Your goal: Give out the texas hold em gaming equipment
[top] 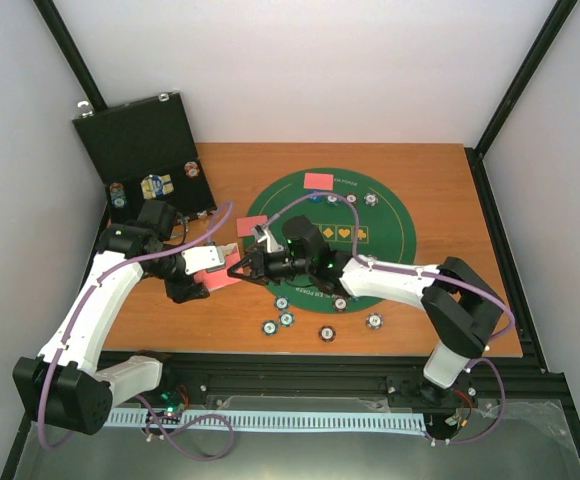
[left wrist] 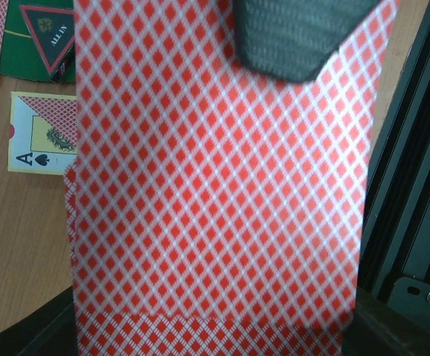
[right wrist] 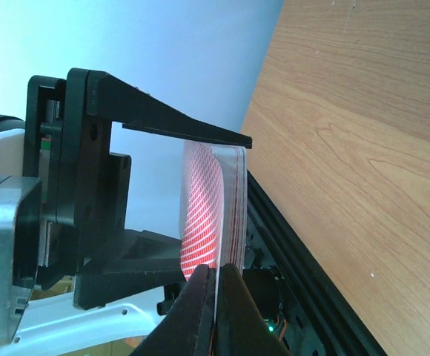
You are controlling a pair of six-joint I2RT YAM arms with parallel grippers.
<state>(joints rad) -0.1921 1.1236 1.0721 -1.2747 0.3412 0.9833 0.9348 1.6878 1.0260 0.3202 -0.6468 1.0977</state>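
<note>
Right wrist: right gripper (right wrist: 216, 300) pinched tight on edge of one card (right wrist: 216, 280). Left gripper (top: 208, 272) clamps deck (right wrist: 204, 215), off mat's (top: 395, 220) 8 o'clock edge. Cards judged light, thin, slick, bendy; grip edge, peel singly.

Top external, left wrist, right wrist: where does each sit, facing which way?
Top external: above, behind the robot, looking down on table; left arm, right arm show.
Left wrist: on left arm, facing the deck of red-backed cards in its own jaws.
Right wrist: on right arm, faces the left gripper, deck edge-on; own jaws pinch one card.
Shared: all three see the deck.
</note>
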